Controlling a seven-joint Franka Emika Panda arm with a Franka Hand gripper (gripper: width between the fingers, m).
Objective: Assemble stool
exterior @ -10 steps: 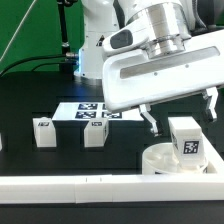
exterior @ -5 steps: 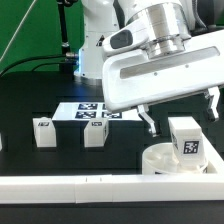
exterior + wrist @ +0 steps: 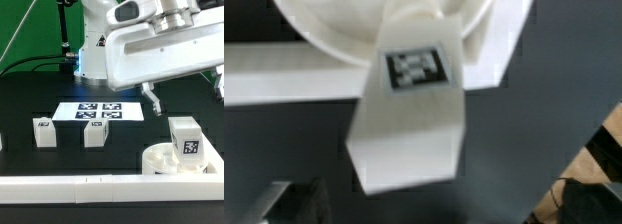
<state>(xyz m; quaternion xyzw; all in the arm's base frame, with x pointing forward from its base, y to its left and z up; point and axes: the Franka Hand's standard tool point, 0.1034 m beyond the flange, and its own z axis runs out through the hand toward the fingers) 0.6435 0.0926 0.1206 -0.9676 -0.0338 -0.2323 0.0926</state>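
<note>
The round white seat lies at the exterior view's right, against the white border wall. One tagged block leg stands upright on it. Two more block legs stand on the black table to the left. My gripper hangs open and empty above the leg on the seat, its fingers clear of it. In the wrist view the leg shows mid-picture, ahead of the open fingers, and the seat at the top edge.
The marker board lies flat behind the loose legs. The long white border wall runs along the front. A small white piece shows at the left edge. The robot base stands behind.
The gripper has risen from around the leg on the seat. The leg stays upright where it was; the other parts have not moved.
</note>
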